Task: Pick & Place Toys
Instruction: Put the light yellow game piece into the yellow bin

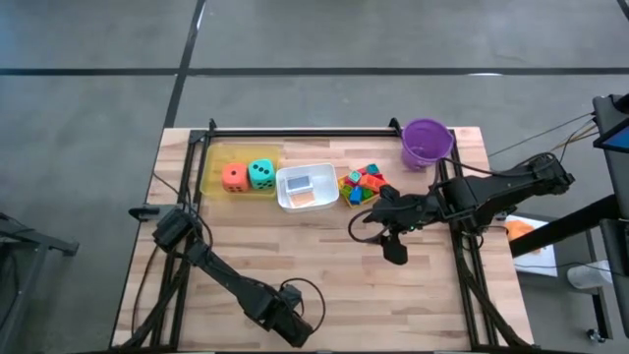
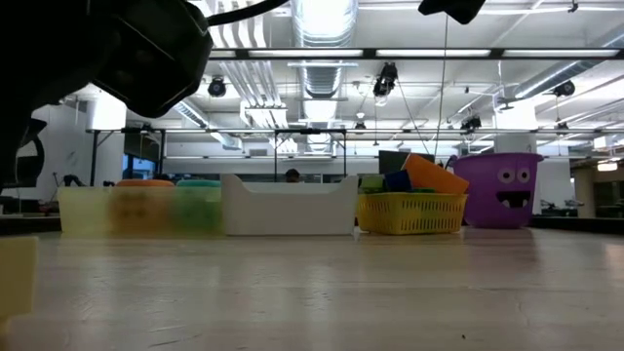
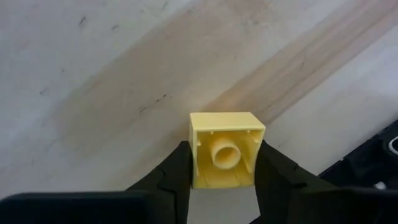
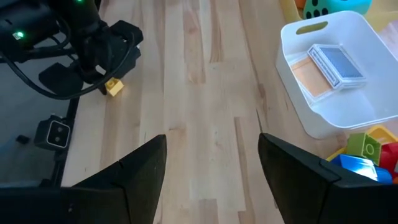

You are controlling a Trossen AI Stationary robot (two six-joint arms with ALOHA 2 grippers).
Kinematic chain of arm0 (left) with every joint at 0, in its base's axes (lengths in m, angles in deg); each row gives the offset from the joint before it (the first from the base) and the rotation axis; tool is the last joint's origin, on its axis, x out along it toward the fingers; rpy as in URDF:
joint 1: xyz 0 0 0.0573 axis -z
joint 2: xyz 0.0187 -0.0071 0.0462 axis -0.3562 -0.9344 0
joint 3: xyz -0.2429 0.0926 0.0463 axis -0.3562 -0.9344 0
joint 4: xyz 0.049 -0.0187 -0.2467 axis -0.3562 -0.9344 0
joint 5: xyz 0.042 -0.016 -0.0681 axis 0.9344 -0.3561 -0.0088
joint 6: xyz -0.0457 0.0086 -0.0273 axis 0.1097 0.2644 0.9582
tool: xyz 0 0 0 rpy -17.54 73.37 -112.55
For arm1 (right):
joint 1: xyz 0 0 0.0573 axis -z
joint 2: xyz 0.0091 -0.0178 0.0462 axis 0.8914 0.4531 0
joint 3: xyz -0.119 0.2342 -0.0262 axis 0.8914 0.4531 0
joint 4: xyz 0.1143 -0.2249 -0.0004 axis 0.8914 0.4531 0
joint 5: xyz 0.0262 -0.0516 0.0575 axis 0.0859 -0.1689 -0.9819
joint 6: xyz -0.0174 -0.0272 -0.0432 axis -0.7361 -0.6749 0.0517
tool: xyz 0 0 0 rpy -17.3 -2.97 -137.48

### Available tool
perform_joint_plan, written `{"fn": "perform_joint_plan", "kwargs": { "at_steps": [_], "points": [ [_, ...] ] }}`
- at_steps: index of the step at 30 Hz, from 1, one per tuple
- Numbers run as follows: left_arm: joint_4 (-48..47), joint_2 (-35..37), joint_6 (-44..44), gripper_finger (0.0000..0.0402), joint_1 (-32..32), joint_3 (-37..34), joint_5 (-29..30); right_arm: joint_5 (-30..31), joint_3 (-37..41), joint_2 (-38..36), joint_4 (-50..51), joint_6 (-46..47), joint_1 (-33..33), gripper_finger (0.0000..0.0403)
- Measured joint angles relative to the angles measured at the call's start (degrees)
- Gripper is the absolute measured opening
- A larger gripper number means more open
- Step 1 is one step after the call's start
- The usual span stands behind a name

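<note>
My left gripper (image 1: 293, 327) is near the table's near edge, shut on a pale yellow building block (image 3: 224, 149). The block also shows in the right wrist view (image 4: 113, 87) and at the low view's left edge (image 2: 15, 278). My right gripper (image 1: 383, 236) hovers open and empty over the table's middle right, near the yellow basket of bright blocks (image 1: 364, 185). An orange die (image 1: 234, 177) and a teal die (image 1: 261, 174) sit in the yellow tray (image 1: 210, 162). Orange and blue cards (image 4: 329, 68) lie in the white tray (image 1: 307, 202). My left gripper pinches the yellow block by two opposite side walls (image 3: 198, 155) between its two fingers. The fingers come from above, pointing down. The block's hollow underside faces up toward the wrist. The block is low over the table; I cannot tell whether it touches the wood.
A purple bucket (image 1: 427, 143) stands at the far right corner. The trays and basket form a row along the far side. Bare wood (image 1: 324, 256) lies between the two grippers. A black frame rail (image 1: 295, 131) runs along the far edge.
</note>
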Motion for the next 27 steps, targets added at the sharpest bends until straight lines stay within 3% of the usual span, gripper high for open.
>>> {"fn": "perform_joint_plan", "kwargs": {
  "at_steps": [9, 13, 17, 22, 27],
  "points": [
    [2.14, 2.70, 2.16, 0.0118, -0.25, -0.28, 1.83, -2.90, 0.02, -0.11, -1.38, -1.86, -0.43, 0.0251],
    [2.45, 8.22, 1.88, 0.0118, -0.86, -0.28, 7.94, -2.19, -0.01, -0.11, -4.86, -7.25, -3.20, 0.0251],
    [2.15, 15.51, -1.38, 0.0118, -2.39, -0.35, 16.95, 3.22, -2.07, -0.09, -7.27, -13.05, -6.46, 0.0251],
    [6.20, 25.46, -10.77, 0.0118, -6.39, -0.52, 27.97, 10.66, -6.29, -0.09, -10.73, -19.73, -9.32, 0.0251],
    [24.64, 33.08, -29.53, 0.0118, -12.07, -2.42, 29.27, 10.93, -10.92, 0.45, -13.06, -25.55, -9.67, 0.0251]
  ]
}}
